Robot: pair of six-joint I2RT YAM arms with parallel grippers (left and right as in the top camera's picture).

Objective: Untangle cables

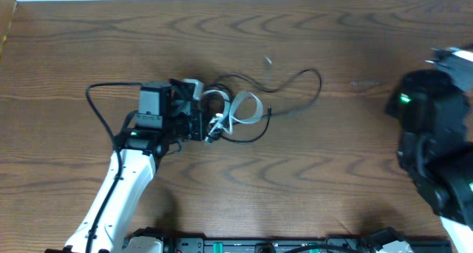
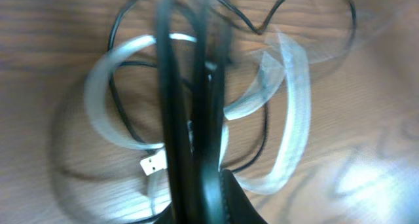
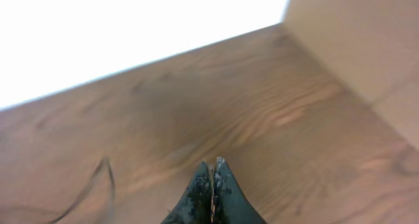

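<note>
**Cables (image 1: 236, 112) in a loose tangle held above the tabletop (image 1: 332, 171) by the left gripper, left of centre.**
The tangle joins a thin black cord (image 1: 320, 86) to a flat white section (image 1: 247, 105). The white section curls into two overlapping loops hanging in the air, and the left wrist view shows it as a pale, translucent band (image 2: 294, 119). The black cord threads through these loops. It then runs out to the right in one wide open loop and curves back toward the bundle. A small white plug (image 2: 154, 164) hangs above the wood inside the left loop. The close view is blurred, so the individual crossings cannot be resolved.
</note>
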